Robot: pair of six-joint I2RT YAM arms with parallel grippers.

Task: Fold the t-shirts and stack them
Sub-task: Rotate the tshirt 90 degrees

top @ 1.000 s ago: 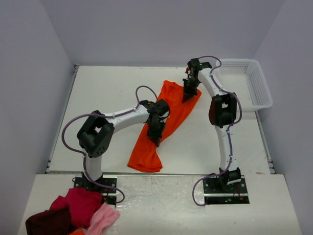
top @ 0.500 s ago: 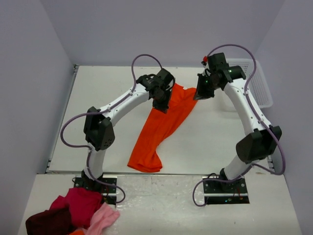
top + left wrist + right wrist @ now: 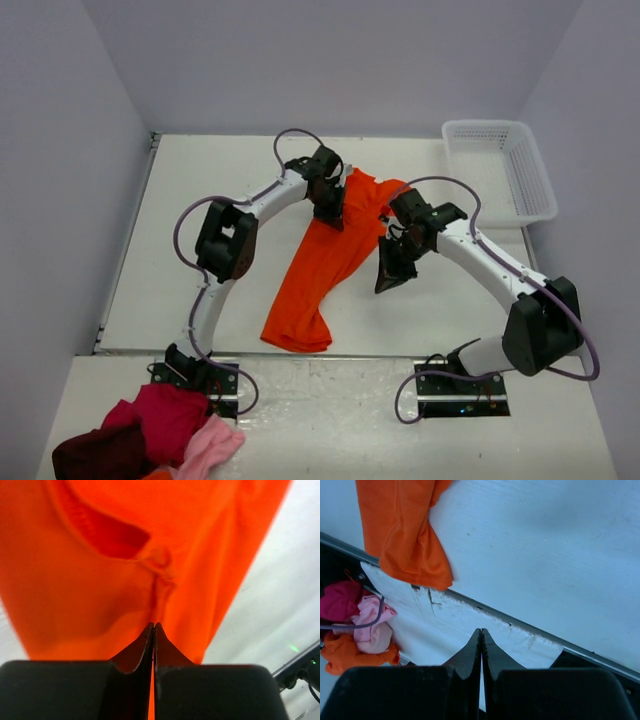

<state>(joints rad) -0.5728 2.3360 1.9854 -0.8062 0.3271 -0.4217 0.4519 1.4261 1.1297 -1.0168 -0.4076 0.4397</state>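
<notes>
1. We saw the table (image 3: 210, 210) carrying one orange t-shirt (image 3: 335, 255), bunched diagonally and not yet folded.
2. Our left claw (image 3: 337, 222) was clamped on cloth near the collar, probably to lift and spread it.
3. Our right claw (image 3: 384, 285) hovered beside the shirt, closed on nothing.

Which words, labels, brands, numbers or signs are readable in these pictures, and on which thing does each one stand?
None: no text can be read in any view.
The orange t-shirt shows no print, and no neck label is in view.
The white basket and the pile of clothes bear no writing that shows.
</notes>
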